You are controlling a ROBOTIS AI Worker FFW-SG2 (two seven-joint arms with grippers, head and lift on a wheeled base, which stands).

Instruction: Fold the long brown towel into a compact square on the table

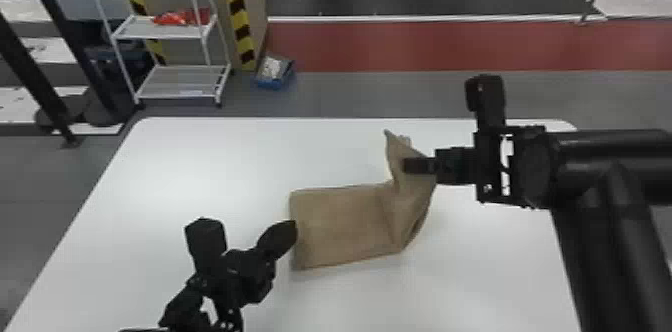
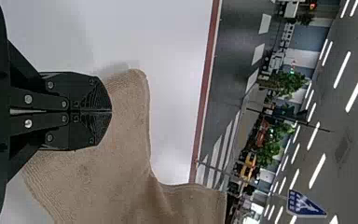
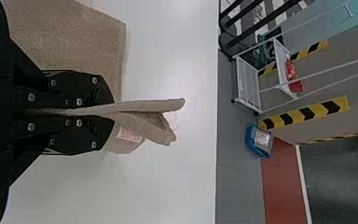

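The brown towel (image 1: 340,226) has a finely ribbed weave. Its left part lies flat on the white surface (image 1: 200,166) as a rough rectangle. The right part is raised and creased, pinched in the right end effector (image 1: 418,165), with one corner peaking toward the far side. Layered folds stick out past the fingertips, showing a pale tag (image 3: 128,134).

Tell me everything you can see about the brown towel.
The brown towel is plain cloth with a fine woven texture and a pale label near its held end. Its flatter part lies on the white table, while the end toward the robot's right is bunched and raised, pinched between the right gripper's fingers, with layers jutting past them. The left gripper is shut at the opposite edge, with no cloth between its fingertips; whether it touches the towel isn't clear.
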